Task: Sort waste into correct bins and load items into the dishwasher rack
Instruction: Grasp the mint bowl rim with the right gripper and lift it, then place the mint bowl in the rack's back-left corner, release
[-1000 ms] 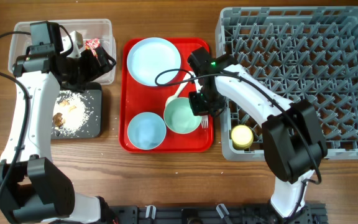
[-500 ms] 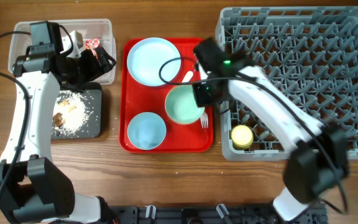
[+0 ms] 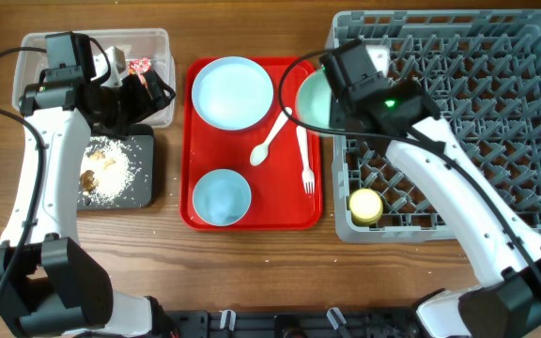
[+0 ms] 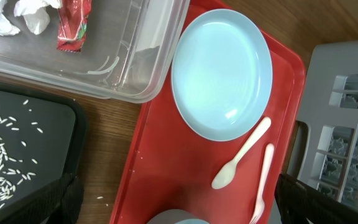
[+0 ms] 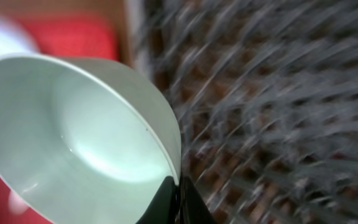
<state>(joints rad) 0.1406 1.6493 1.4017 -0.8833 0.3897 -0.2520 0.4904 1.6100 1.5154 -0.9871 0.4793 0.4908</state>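
Change: mint-green bowl (image 5: 73, 137) has left the red tray (image 3: 289, 211), its rim pinched in right claw (image 5: 178, 196) at rack (image 3: 496, 113) edge.
Left claw (image 4: 178, 186): spread, empty.
Clear tub (image 4: 135, 81) beside it: tissue (image 4: 17, 12), wrapper (image 4: 73, 25).
Black tray (image 3: 144, 178): rice scraps (image 3: 111, 169).

blue plate (image 4: 221, 74), spoon (image 4: 241, 154), fork (image 4: 263, 177), red tray (image 4: 166, 168)

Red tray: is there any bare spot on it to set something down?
Yes. A bare patch lies between the blue bowl and the fork, below the spoon. A smaller strip lies between the plate and that bowl. At the tray's top, the plate fills the left side, and the right gripper holds the green bowl over its right corner.
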